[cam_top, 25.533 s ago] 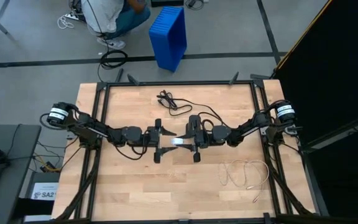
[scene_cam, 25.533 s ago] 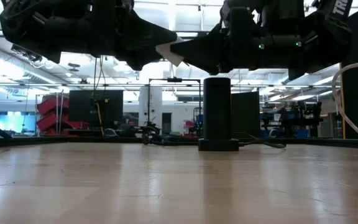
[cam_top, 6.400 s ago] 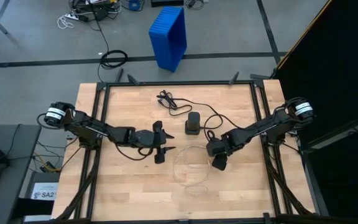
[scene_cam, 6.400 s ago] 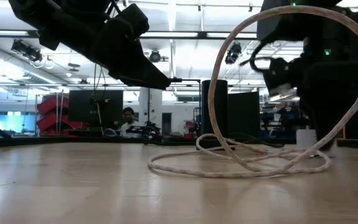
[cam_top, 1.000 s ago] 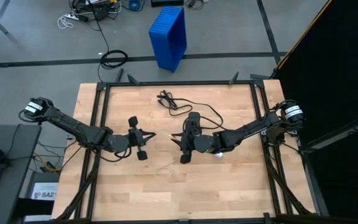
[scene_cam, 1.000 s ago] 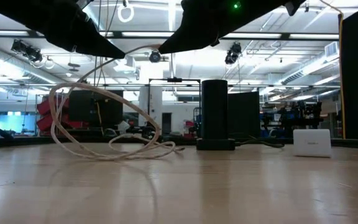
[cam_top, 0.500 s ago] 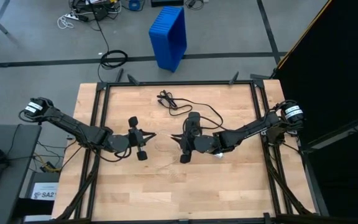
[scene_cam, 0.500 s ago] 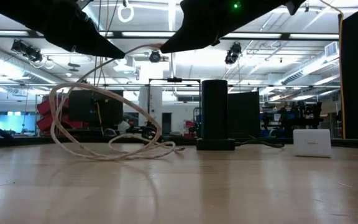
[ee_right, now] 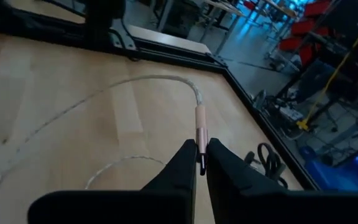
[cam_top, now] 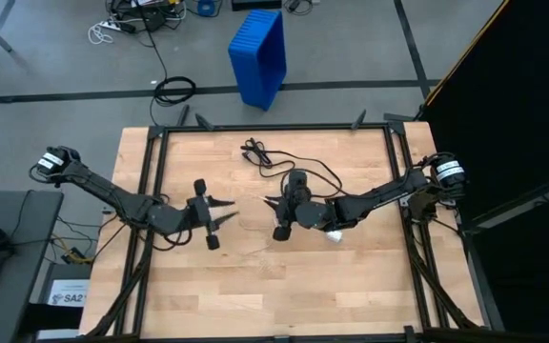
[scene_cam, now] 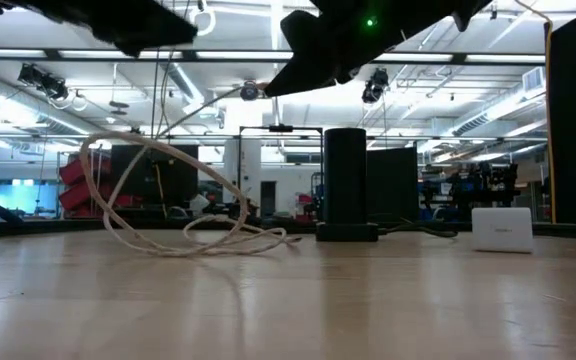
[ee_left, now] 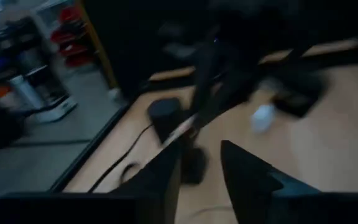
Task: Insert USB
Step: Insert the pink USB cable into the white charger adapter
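Observation:
A pale braided cable (ee_right: 148,79) ends in a pinkish connector (ee_right: 199,121). Its loops (scene_cam: 230,243) rest on the table left of centre. My right gripper (cam_top: 267,211) hangs above the table's middle, shut on that connector. My left gripper (cam_top: 227,213) is open, a short way to the table's left of it, facing it and touching nothing. In the left wrist view its fingers (ee_left: 201,168) stand apart with nothing between them. A black upright hub (scene_cam: 348,180) stands on the table just beyond the right gripper. A small white charger (scene_cam: 502,229) lies to the right. My right gripper (ee_right: 201,163) pinches the connector's near end (ee_right: 201,151) between its two fingertips. It comes from the table's right, and the connector lies along the fingers, pointing on past them. The connector is lifted clear. The cable runs slack from it down to the loops on the table.
A black cord bundle (cam_top: 255,152) lies near the far edge, wired to the hub (cam_top: 297,180). The charger (cam_top: 333,235) sits under the right arm. Black frame rails (cam_top: 155,191) run along the table's sides. A blue bin (cam_top: 258,55) stands on the floor beyond. The near half is bare wood.
My left gripper has opened, let go of the cable end and drawn back toward the table's left edge, rising in the low view. The right gripper keeps the connector and has shifted slightly toward the far edge. The cable's raised loop has sagged a little.

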Robot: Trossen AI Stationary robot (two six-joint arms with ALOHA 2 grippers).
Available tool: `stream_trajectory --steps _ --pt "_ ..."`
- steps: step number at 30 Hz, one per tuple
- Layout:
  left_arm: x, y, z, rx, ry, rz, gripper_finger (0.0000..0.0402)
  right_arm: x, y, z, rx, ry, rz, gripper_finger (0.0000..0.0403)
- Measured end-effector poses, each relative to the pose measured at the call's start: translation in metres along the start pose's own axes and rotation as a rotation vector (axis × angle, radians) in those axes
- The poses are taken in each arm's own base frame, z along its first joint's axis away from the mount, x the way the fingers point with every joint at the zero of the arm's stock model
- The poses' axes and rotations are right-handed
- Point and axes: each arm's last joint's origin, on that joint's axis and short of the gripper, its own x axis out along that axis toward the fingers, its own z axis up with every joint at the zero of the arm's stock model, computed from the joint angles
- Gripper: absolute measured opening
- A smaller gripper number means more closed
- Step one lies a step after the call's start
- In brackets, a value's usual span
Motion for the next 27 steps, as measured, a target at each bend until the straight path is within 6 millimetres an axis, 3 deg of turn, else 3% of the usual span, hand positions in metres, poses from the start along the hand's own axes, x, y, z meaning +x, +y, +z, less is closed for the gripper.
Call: stream_trajectory --steps 2,7,14,17,22,27 --pt "0.005 -0.006 -0.001 0.004 -0.011 -0.072 0.0135 0.002 -0.003 0.001 0.024 -0.013 0.012 0.0" --pt "0.029 -0.011 -0.02 0.034 0.059 -0.055 0.016 0.007 -0.009 0.007 0.079 -0.072 0.058 0.0" --pt "0.051 0.009 -0.031 -0.001 0.102 0.088 0.0167 0.007 -0.01 0.013 0.09 -0.138 0.106 0.0" --pt "0.045 0.018 -0.037 -0.019 0.071 0.141 0.0168 0.006 -0.008 0.013 0.084 -0.14 0.119 0.0" --pt "0.02 0.041 -0.065 -0.058 0.047 0.299 0.0168 0.002 -0.003 0.014 0.058 -0.147 0.134 0.0" --pt "-0.011 0.059 -0.065 -0.117 -0.057 0.491 0.0168 -0.001 0.001 0.014 0.052 -0.147 0.145 0.0"
